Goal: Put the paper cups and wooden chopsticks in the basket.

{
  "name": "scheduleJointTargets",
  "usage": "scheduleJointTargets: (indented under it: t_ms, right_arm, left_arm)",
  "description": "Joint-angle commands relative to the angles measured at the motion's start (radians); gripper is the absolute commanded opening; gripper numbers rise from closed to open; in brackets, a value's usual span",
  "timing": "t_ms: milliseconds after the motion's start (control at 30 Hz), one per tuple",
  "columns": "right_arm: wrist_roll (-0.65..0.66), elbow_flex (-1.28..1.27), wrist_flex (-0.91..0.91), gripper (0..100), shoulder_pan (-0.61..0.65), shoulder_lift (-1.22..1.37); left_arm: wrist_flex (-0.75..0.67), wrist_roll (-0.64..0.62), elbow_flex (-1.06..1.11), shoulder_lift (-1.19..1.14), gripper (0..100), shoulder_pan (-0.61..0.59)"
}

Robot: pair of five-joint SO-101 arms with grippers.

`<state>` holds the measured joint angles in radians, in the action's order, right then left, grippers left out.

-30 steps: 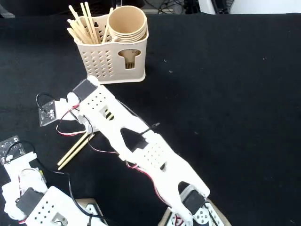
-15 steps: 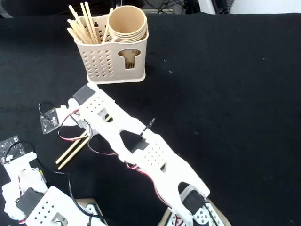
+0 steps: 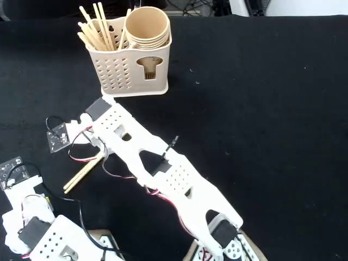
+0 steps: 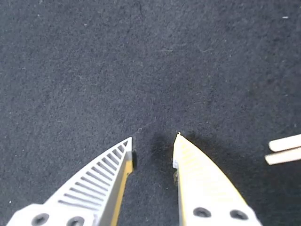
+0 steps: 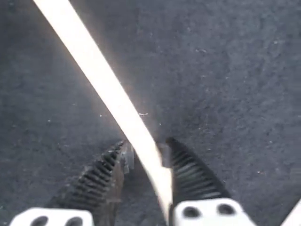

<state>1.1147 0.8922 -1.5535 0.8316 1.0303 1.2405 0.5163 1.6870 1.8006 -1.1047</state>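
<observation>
The two wooden chopsticks, splayed a second ago, now lie tight together on the black cloth, well short of the basket. The right gripper is closing its fingers on them (a stick runs between, hard against one finger). The left gripper hangs near their ends, fingers slightly apart.

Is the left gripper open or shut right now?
Open. The left gripper has its tips apart, with bare black cloth between them and nothing held.
</observation>
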Motion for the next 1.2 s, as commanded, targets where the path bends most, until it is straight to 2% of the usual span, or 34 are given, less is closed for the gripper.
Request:
scheduleJointTargets:
  t_ms: [0,100,467,700,833,1000,1100,1167]
  right_arm:
    - [0.008,-0.015,-0.002,1.4,0.000,0.001]
    - [0.005,-0.004,-0.003,1.2,-0.002,-0.015]
    - [-0.184,0.074,-0.066,1.2,-0.002,-0.216]
    - [-0.203,0.093,-0.051,1.2,-0.032,-0.183]
    - [-0.324,0.251,-0.058,1.2,-0.100,-0.185]
    - [-0.468,0.591,-0.203,1.2,-0.107,-0.191]
    - [-0.586,0.782,-0.212,1.2,-0.124,-0.189]
    - [-0.640,0.780,-0.187,1.2,-0.133,-0.217]
  left_arm:
    - [0.012,0.011,0.012,0.011,15,0.013]
    - [0.012,0.011,0.012,0.011,15,0.013]
    - [0.012,0.009,0.012,0.011,15,0.015]
    - [0.011,0.051,0.012,0.012,15,0.010]
    - [0.012,0.063,0.012,0.012,15,0.019]
    - [0.012,0.063,0.012,0.012,15,0.019]
    - [0.012,0.063,0.012,0.012,16,0.019]
    - [0.012,0.068,0.012,0.012,16,0.021]
